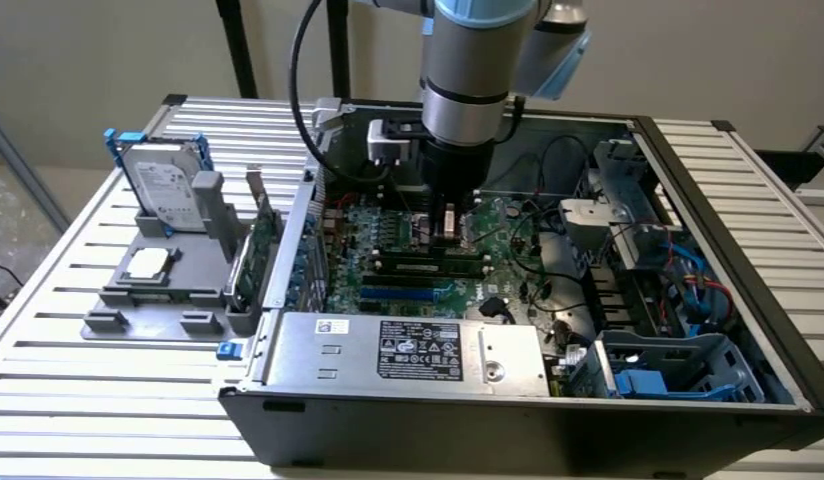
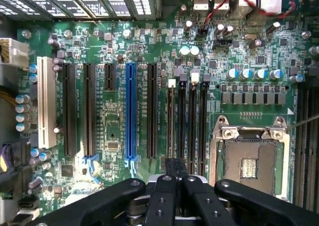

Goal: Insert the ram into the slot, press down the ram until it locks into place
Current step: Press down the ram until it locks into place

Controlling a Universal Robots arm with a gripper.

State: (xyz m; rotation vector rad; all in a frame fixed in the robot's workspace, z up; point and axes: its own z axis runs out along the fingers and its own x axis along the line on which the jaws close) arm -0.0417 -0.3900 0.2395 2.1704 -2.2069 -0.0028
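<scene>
**Gripper.** The two black fingers [image 2: 164,196] sit narrow, nearly together, at the end of the gripper [image 2: 175,168]. They pinch nothing. In the exterior view the gripper [image 1: 446,228] hangs just above the middle of the ram [image 1: 419,262].

**Task object.** One ram, a thin green stick. It lies near the centre of the exterior frame, with its long axis running from the exterior view's left to its right. It stands on edge among the memory sockets, apparently in the slot [image 2: 171,86], though the seating is not clear.

**Board.** The wrist view shows:
- four parallel black memory sockets [image 2: 193,121]
- one blue socket [image 2: 130,111]
- one white socket [image 2: 47,101]
- one square silver processor socket [image 2: 249,161]

**Surroundings.**
- The motherboard [image 1: 372,225] lies flat in an open black computer case [image 1: 519,430].
- A silver power supply [image 1: 405,350] sits along the lower centre of the frame.
- The case rests on a slatted aluminium table [image 1: 105,380] before a plain beige wall.
- At the left of the frame, a grey fixture [image 1: 145,300] holds one hard drive [image 1: 165,190], one processor chip [image 1: 148,263] and one upright expansion card [image 1: 259,250].
</scene>
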